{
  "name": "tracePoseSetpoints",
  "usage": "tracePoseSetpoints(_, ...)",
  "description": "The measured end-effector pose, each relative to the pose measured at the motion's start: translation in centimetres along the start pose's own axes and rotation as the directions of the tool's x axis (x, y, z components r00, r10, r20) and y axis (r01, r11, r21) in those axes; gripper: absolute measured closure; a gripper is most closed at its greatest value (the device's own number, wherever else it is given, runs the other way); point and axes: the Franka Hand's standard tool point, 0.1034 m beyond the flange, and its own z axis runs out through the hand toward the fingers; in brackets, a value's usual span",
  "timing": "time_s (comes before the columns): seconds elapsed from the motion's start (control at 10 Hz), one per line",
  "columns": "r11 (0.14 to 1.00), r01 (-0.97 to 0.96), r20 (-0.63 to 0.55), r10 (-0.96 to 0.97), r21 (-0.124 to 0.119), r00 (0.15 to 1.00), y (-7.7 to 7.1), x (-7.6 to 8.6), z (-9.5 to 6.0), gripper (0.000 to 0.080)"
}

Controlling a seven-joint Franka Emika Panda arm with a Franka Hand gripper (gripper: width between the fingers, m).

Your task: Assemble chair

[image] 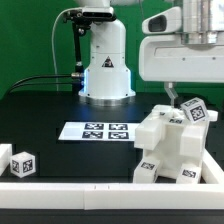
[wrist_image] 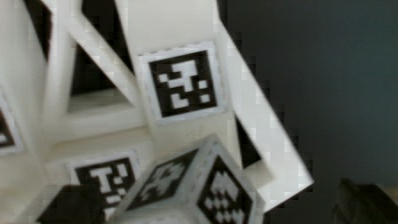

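Observation:
The chair (image: 172, 148) is a blocky white structure with black-and-white tags, standing at the front on the exterior view's right. A separate tagged cube sits tilted on top of it, under my gripper (image: 183, 100). One thin finger (image: 172, 95) reaches down beside that cube. In the wrist view, white bars and a tagged panel (wrist_image: 183, 85) of the chair fill the frame. My gripper (wrist_image: 210, 205) straddles a loose tagged cube on the chair (wrist_image: 217, 192). The dark fingers (wrist_image: 71, 205) stand wide apart, with a dark gap showing at the other finger. The gripper is open and holds nothing.
The marker board (image: 95, 130) lies flat in the table's middle, before the robot base (image: 105, 75). A small lone white tagged cube (image: 22, 162) sits at the front on the exterior view's left. A low white rim (image: 70, 184) runs along the front edge.

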Motion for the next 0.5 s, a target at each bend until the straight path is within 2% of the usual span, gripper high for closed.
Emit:
tracePoseSetpoints(0.2,1.000,0.028,0.006,-0.028,-0.002,1.000,0.15,-0.05,0.46,0.0151)
tracePoseSetpoints(0.4,1.000,0.028,0.008,-0.028,-0.004,1.000,0.22,-0.12,0.54,0.0427)
tracePoseSetpoints(0.5,1.000,0.028,0.009,-0.028,-0.005,1.000,0.26,-0.12,0.57,0.0427)
